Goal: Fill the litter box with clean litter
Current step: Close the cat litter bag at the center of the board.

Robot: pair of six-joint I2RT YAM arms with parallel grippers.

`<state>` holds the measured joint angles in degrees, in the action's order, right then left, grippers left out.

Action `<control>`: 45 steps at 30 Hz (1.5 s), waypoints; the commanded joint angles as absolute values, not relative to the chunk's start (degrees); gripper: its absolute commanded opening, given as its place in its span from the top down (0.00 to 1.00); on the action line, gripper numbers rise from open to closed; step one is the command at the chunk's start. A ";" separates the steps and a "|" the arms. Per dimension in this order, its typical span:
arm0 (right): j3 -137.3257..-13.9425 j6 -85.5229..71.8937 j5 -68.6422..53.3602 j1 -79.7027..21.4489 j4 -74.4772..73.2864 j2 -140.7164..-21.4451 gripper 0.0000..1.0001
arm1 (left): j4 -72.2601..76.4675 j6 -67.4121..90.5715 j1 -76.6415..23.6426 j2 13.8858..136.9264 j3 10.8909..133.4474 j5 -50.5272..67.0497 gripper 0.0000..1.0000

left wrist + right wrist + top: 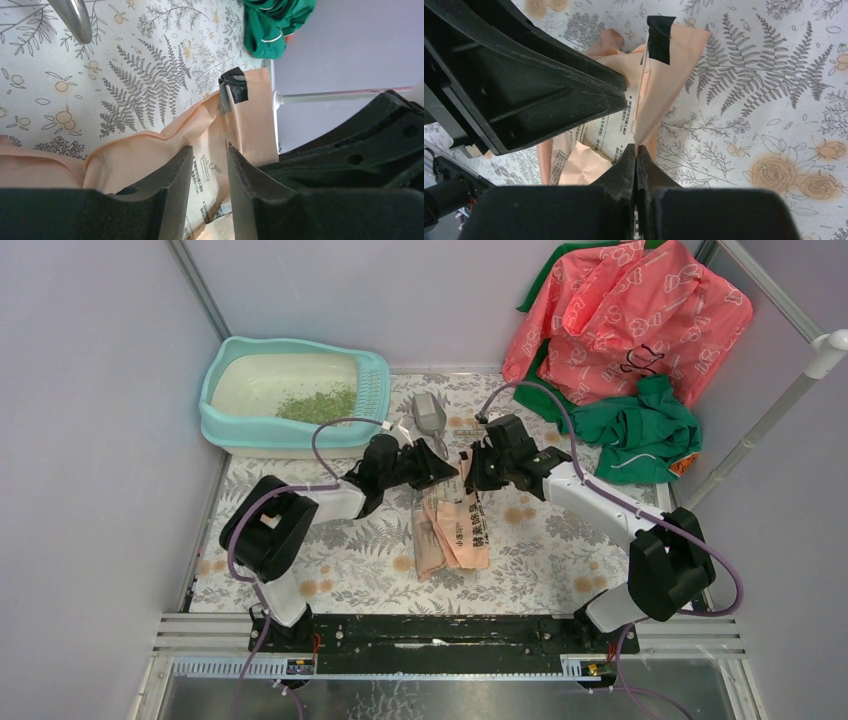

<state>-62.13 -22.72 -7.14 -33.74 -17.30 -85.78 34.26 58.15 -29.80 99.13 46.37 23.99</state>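
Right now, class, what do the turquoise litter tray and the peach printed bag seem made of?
The turquoise litter tray looks like moulded plastic: smooth, slightly glossy, with a slotted rim. The peach printed bag seems matte paper or film: it holds sharp creases.

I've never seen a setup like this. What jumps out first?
Probably the meeting mid-table over a crumpled peach bag: the black right gripper pinches its edge, and the black left gripper is open close by. At the far left, a turquoise litter box holds a small patch of green litter. A bright coral cloth fills the far right corner.
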 commanded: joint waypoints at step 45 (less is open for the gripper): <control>-41.10 -22.45 -14.78 -22.77 -6.95 -86.99 0.94 | 10.31 47.22 -38.86 116.87 64.56 7.52 0.66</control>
